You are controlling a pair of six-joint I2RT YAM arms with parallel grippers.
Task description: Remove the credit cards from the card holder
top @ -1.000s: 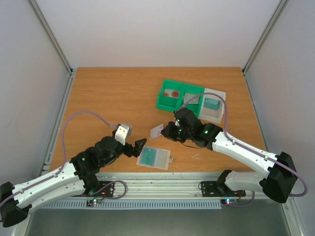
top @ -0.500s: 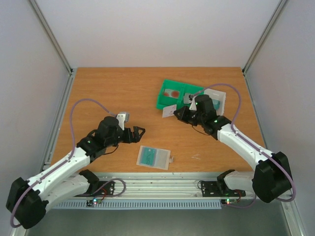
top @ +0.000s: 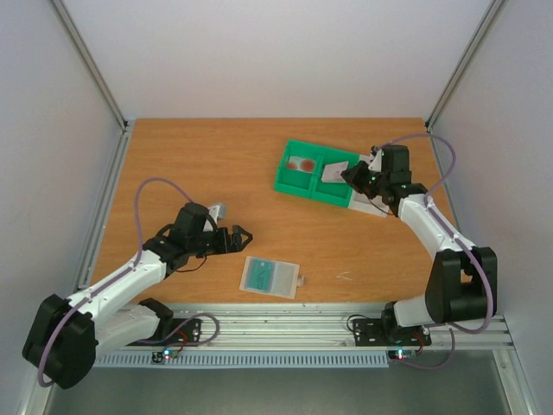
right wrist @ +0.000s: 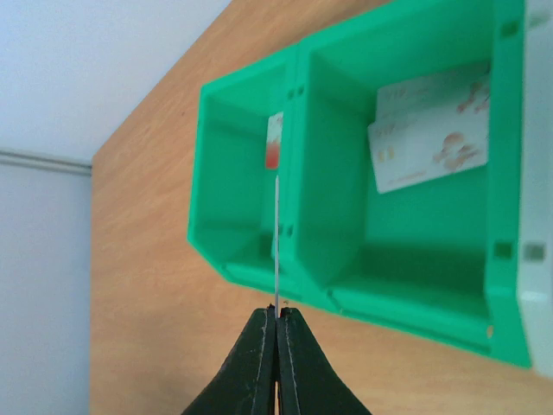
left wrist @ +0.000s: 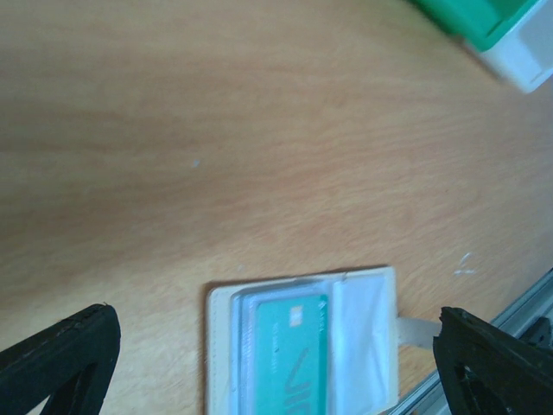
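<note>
Right hand is clamped on a greyish card, held edge-on over the green bin, presumably for dropping in by the red-marked card; left hand is spread wide, nothing gripped, aimed twd the card holder laid flat on the table nr the front edge; a teal card is seen inside, so approx. one extraction remains.

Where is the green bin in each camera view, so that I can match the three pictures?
Top external: the green bin sits right of centre, in the upper half of the picture.
Left wrist: only a corner of the green bin shows, at the top right edge.
Right wrist: the green bin fills most of the picture, behind the card pinched in the right gripper.
Shared landmark: the white tray beside the bin.
</note>
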